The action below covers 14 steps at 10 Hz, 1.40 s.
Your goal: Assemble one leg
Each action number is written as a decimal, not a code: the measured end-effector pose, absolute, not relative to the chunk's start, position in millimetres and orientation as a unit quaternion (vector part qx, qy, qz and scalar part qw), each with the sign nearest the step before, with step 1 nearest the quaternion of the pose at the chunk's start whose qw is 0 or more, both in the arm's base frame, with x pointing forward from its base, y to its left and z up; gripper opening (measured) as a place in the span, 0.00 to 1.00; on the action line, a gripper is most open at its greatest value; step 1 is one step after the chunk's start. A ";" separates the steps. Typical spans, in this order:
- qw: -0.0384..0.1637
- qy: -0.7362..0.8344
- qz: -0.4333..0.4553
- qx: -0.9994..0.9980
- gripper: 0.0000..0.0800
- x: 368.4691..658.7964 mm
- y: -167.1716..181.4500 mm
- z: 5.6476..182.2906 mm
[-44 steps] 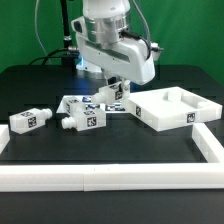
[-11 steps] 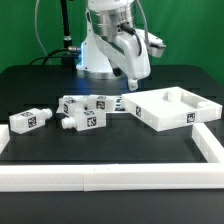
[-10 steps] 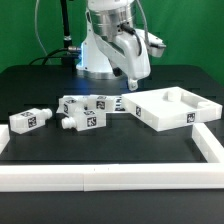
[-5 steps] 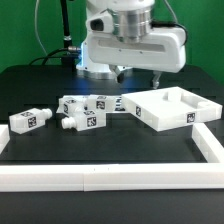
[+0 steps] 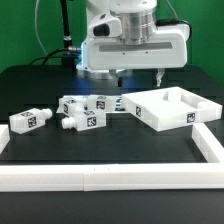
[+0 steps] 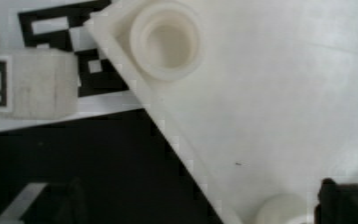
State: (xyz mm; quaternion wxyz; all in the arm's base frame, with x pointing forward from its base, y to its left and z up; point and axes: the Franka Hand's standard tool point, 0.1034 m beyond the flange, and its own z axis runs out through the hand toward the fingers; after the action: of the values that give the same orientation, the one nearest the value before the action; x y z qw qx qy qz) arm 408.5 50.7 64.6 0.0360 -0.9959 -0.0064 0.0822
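Observation:
Several white legs with black-and-white tags lie on the black table: one at the exterior view's left [image 5: 30, 119], one in front [image 5: 82, 122], and two close together behind it [image 5: 84, 104]. The big white square panel [image 5: 172, 108] with raised rim lies at the right. My gripper [image 5: 138, 76] hangs open and empty above the panel's left corner, well off the table. In the wrist view my gripper [image 6: 194, 205] shows dark fingertips [image 6: 350, 198] wide apart over the panel [image 6: 265, 120]. The panel's corner hole [image 6: 167, 40] and a leg's end [image 6: 43, 85] show beyond.
The marker board [image 5: 118, 104] lies between the legs and the panel; its tags also show in the wrist view [image 6: 60, 30]. A low white rail [image 5: 110, 178] runs along the front and up the right side [image 5: 205, 140]. The robot's base stands behind.
The gripper has turned about its vertical axis from side-on to square-on to the camera and shifted slightly right, over the panel's left corner. The leg it held before now lies on the table behind the front one; the other legs and panel have not moved.

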 end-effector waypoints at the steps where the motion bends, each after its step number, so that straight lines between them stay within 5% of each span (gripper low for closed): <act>1: 0.030 -0.087 0.069 -0.993 0.81 412.8 52.4 60.6; 6: -0.002 -0.184 0.034 -0.982 0.81 419.6 47.0 18.9; 9: -0.003 -0.184 0.033 -0.982 0.81 418.6 46.6 16.2; 13: -0.003 -0.184 0.033 -0.982 0.12 418.6 46.5 16.2; 14: -0.003 -0.184 0.033 -0.982 0.12 418.8 46.6 16.3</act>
State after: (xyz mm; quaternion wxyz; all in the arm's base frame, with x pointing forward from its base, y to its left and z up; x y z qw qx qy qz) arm 418.8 46.6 16.3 -0.0031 -0.9824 -0.1837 0.0329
